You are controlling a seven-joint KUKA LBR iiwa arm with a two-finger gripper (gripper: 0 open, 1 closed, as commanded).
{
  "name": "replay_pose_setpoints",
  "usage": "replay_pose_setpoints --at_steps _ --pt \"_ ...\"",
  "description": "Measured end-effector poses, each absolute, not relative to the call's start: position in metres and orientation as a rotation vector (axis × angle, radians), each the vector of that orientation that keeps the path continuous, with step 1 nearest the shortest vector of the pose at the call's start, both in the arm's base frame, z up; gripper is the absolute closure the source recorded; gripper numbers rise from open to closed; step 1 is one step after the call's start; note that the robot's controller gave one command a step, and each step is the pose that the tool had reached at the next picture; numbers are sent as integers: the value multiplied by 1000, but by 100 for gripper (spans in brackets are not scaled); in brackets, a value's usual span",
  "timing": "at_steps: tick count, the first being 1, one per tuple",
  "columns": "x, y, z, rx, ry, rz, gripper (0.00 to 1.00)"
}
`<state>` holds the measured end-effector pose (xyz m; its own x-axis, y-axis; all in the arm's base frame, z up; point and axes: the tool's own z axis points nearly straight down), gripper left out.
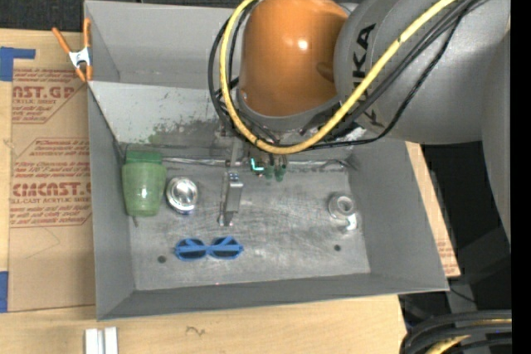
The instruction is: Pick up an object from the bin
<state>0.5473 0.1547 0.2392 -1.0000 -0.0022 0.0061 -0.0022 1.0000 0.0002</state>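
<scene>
Green cup (143,186), silver cap (182,193), blue sunglasses (208,248).

Green cup (143,186), blue sunglasses (208,248), grey bin (290,238)

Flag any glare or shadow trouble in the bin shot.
Camera view: bright glare on the shiny round metal piece and on the scuffed bin floor; soft highlight on the orange wrist cover; the arm shades the floor's back edge beneath it.

Even overhead light, soft shadows
</scene>
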Motion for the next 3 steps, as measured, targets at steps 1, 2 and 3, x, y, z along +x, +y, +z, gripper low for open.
replay_pose_setpoints --at_steps 1,2,3 --pt "556 102 212 476 -3105 1 0" --pt "479 75 133 629 -3065 -1 0" --pt "495 123 73 750 -3069 2 0"
